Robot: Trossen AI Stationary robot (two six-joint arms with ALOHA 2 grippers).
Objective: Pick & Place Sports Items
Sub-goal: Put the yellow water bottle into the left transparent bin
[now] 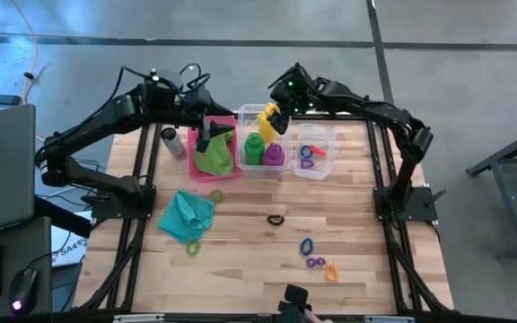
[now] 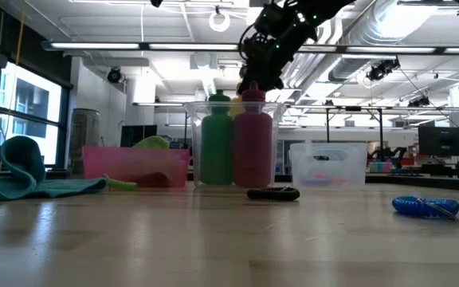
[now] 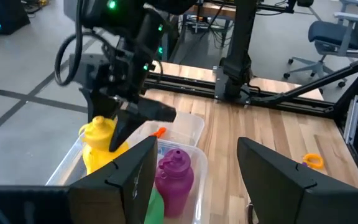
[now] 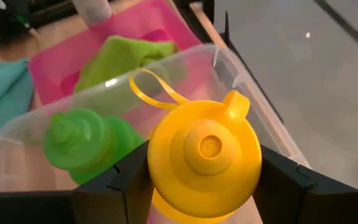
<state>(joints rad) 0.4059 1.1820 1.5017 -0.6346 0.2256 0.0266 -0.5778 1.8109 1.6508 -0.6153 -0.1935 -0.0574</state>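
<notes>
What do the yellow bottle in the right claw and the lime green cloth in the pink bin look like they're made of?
Yellow bottle: looks like smooth, slightly glossy moulded plastic, with a thin flexible loop on its cap. Lime green cloth: looks like soft matte fabric, judging by its slumped folds in the pink bin; the exact fibre can't be told.

Three bottles (image 1: pixel 264 144), two cloths (image 1: pixel 187 215), three bins (image 1: pixel 315 161), one metal cylinder (image 1: pixel 172 142), several rings (image 1: pixel 308 246).
</notes>
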